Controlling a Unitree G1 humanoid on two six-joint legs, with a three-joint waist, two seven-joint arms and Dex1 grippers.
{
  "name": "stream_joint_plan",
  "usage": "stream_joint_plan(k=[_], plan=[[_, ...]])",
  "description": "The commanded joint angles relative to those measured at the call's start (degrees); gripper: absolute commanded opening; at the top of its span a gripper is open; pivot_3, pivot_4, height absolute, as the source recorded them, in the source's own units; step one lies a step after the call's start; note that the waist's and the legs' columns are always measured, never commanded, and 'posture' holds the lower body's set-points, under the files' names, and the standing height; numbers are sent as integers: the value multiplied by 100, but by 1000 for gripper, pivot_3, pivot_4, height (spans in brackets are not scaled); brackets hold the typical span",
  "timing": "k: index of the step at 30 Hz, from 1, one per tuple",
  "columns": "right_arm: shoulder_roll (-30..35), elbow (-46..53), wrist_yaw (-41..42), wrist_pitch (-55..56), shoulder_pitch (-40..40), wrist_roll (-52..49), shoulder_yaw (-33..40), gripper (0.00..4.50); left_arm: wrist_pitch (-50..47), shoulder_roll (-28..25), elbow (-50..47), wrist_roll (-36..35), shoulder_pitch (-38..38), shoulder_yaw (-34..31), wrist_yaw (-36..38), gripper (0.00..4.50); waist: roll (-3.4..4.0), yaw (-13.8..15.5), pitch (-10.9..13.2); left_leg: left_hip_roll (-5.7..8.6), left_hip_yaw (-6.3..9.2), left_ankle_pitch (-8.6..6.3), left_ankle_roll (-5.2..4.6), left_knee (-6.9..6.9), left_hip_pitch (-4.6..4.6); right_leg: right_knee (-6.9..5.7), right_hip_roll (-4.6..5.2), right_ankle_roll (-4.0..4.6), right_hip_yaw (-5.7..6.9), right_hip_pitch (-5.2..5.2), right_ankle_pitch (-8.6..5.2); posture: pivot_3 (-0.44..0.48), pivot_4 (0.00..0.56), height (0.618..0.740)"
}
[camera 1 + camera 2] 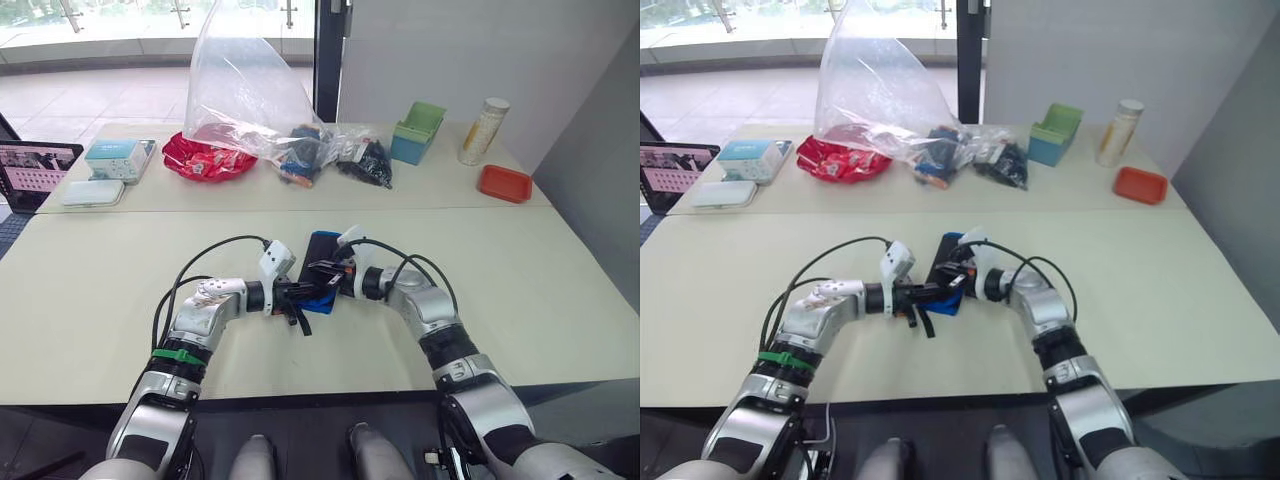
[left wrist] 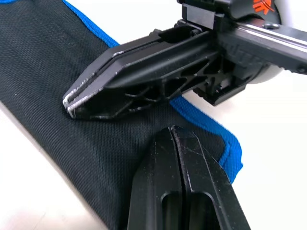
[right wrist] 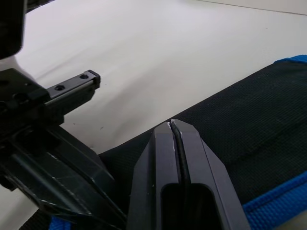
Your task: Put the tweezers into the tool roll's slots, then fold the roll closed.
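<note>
The tool roll [image 1: 322, 262] lies lengthwise pointing away from the robot.

Silver arms [image 1: 205, 312] (black cables, green band)

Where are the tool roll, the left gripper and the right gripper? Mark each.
tool roll [image 2: 72, 86]: left wrist view, black fabric face.
left gripper [image 2: 173, 132]: left wrist view, closed fingertips.
right gripper [image 3: 172, 124]: right wrist view, closed fingertips.

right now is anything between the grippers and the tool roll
Nothing visible is. Both the left gripper and the right gripper are already at the tool roll, fingers shut, tips over its black fabric near the blue border. No tweezers can be made out on it.
</note>
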State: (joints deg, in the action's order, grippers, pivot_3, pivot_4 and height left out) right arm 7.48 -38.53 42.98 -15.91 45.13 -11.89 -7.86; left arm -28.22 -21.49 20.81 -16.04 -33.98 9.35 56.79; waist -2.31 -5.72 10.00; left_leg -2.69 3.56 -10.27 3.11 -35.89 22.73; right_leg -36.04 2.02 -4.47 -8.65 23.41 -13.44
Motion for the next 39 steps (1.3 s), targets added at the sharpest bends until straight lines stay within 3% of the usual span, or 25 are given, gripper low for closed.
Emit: stream_joint_plan(k=[1,5,9,14,18,20,21,27,32,34,39], plan=[[147,-1371,-581,614,428,395,219,0,-279,-232,145,463,349,447,-43,31,0,-16,-1,0,0,0,0,0,-27,5,0,37,0,-28,-22,0,150,733],[139,-2664,-1036,1156,1175,451,470,0,-338,-307,-34,541,601,554,-118,31,3,-66,-10,-1,0,0,0,1,-57,22,2,49,-1,-61,-29,0,150,733],[188,-3233,-1184,1477,1462,583,607,0,-341,-296,-147,530,693,506,-192,31,9,-95,-17,0,3,0,0,11,-68,20,1,48,-1,-80,-29,0,150,733],[165,-3331,-1180,2004,1683,517,938,0,-297,-334,-624,165,846,248,57,31,24,-158,-24,10,20,-1,0,18,-59,20,2,41,-2,-82,-31,0,150,733],[178,-2870,-383,2478,1977,129,1360,0,-613,-459,-1419,-623,788,-496,199,31,40,-270,-4,10,24,0,-1,22,14,1,-1,2,-4,-1,-8,0,150,733],[352,-2333,89,2418,1978,-158,1564,0,-917,-782,-1895,-1053,790,-834,448,562,44,-308,4,10,27,1,-2,23,73,-16,-3,1,-4,69,-6,0,150,733],[499,-1937,325,2324,1886,-233,1573,259,-989,-996,-2119,-1205,814,-984,581,869,46,-309,10,9,37,1,-2,23,106,-21,-8,3,-2,96,-5,0,150,733],[1390,295,1177,1670,747,-214,1215,2180,-963,-1713,-2415,-1331,1058,-1651,383,2833,49,-162,26,11,59,0,-2,81,102,3,-1,19,26,95,-6,0,150,733],[2606,2191,1886,645,-368,-575,1297,3825,-633,-2683,-1711,-1182,1277,-2149,754,4433,66,-67,84,21,58,1,-2,90,114,1,11,28,31,114,-14,0,150,733],[3076,2689,2047,225,-908,-795,1498,4491,-71,-3008,-1362,-912,1316,-2270,772,4500,70,-30,86,24,56,1,-2,87,113,1,15,20,31,115,-20,0,150,733],[3763,3532,2063,-398,-2217,-1174,2075,4491,868,-3367,-534,-618,1385,-2579,820,4500,68,36,86,21,54,1,-2,84,105,1,14,26,34,109,-33,0,150,733]])
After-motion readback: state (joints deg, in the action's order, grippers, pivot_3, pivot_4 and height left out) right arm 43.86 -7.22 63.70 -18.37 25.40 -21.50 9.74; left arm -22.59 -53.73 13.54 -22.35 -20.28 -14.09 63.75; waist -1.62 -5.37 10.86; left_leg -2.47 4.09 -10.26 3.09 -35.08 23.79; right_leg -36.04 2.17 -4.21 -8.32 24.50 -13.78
